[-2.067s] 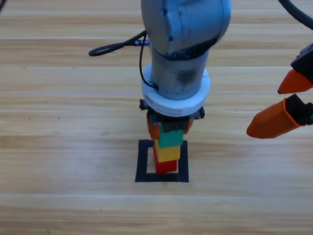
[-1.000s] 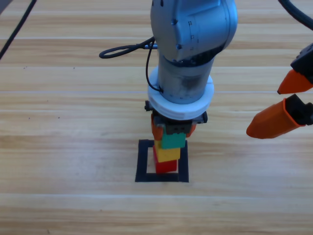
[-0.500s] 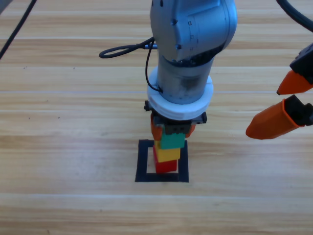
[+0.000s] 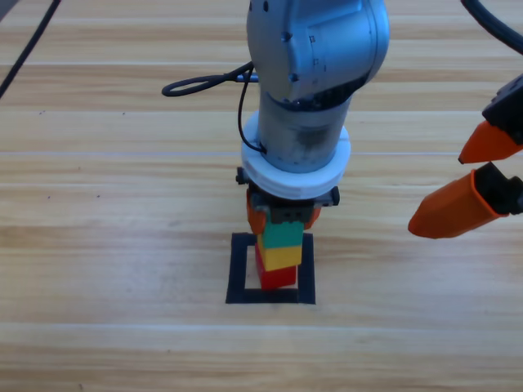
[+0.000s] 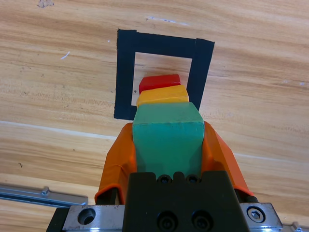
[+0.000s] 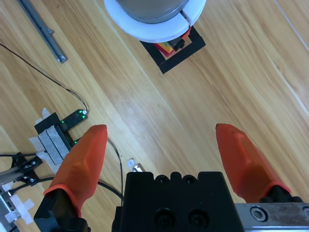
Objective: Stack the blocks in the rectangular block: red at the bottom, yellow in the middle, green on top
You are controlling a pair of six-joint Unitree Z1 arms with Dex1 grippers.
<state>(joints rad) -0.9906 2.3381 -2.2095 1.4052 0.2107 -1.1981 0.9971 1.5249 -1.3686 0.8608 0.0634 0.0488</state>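
Left gripper [image 4: 283, 219] fingers still clamp teal-green cube [image 4: 282, 234], apparently seated on yellow cube [image 4: 279, 256] over red cube [image 4: 277, 278], shifted slightly left; right gripper [image 4: 478, 175] spread wide.

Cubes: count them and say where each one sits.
3, all in one stack inside the black tape rectangle: red cube at the bottom, yellow cube on it, green cube on top between the left gripper jaws.

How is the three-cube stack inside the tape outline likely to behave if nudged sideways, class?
Probably tips easily: the stack is tall and narrow, with the yellow cube sitting slightly offset on the red cube. The left gripper, shut on the green cube, likely steadies it.
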